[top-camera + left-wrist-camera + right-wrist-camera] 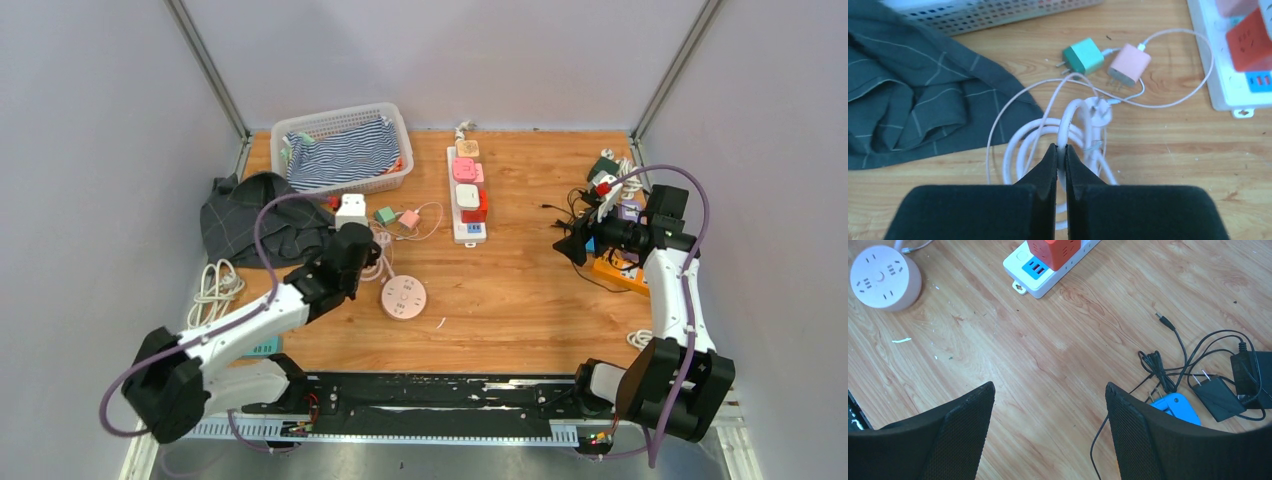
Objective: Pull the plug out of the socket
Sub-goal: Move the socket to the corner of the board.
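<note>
Pinching the white cable [1064, 125] with the left gripper [1061, 150], lower centre — dark cloth [923, 100] edge close left. Holding the right gripper [1049, 386] spread over bare table [1048, 340] — black cords [1158, 365] lower right.

Wooden table [520, 300] bears basket [345, 186], power strip [469, 236], round socket [403, 297], dark cloth [250, 215].

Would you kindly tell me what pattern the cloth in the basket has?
Navy and white stripes on the cloth, clearest in the top external view.

Coiled cable [1066, 122] beside, perhaps touching, cloth [908, 100]
</note>
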Available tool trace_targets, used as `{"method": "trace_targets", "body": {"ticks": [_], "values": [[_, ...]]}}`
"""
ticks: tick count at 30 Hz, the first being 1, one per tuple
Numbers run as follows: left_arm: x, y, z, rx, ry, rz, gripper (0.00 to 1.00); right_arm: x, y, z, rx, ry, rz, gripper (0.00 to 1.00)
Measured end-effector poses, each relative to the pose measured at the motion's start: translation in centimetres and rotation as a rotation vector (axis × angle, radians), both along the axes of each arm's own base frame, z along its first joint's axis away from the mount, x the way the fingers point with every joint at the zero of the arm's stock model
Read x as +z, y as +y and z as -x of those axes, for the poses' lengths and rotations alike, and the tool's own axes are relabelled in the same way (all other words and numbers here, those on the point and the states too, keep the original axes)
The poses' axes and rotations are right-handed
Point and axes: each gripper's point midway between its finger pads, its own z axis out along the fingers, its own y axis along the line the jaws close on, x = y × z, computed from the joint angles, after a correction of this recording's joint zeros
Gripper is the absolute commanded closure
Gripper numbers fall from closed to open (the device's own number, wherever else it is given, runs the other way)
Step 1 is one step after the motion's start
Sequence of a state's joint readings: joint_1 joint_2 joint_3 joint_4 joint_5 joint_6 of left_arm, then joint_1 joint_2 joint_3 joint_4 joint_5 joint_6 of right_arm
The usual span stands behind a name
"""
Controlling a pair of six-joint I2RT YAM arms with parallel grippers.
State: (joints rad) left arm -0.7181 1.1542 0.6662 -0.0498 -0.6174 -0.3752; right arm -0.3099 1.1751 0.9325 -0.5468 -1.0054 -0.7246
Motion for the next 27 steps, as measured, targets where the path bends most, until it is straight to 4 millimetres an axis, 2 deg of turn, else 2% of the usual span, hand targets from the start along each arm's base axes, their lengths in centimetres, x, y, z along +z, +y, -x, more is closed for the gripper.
{"method": "trace_targets", "body": {"ticks": [3, 7, 11, 15, 21, 24, 27], "values": [[2.1, 2.0, 0.9, 0.037, -0.071, 0.058, 1.00, 0.0, 0.0, 0.0, 0.001, -0.001, -0.001, 0.18], [5.5, 3.4, 2.3, 0.052, -0.180, 0.145, 1.00, 0.1, 0.1, 0.0, 0.003, -0.003, -0.004, 0.18], [6.9, 4.1, 2.8, 0.063, -0.224, 0.182, 1.00, 0.1, 0.1, 0.0, 0.004, -0.003, -0.004, 0.18], [5.5, 4.1, 3.3, 0.068, -0.182, 0.191, 1.00, 0.1, 0.1, 0.0, 0.003, -0.003, -0.005, 0.18], [1.1, 3.8, 5.1, 0.063, -0.066, 0.258, 1.00, 0.1, 0.1, 0.0, 0.004, -0.005, -0.005, 0.18], [0.0, 5.1, 5.7, 0.151, -0.035, 0.265, 1.00, 0.1, 0.1, 0.0, 0.004, -0.005, -0.006, 0.18], [-0.2, 7.1, 6.1, 0.260, -0.047, 0.272, 1.00, 0.2, 0.1, 0.0, 0.005, -0.006, -0.007, 0.18]]}}
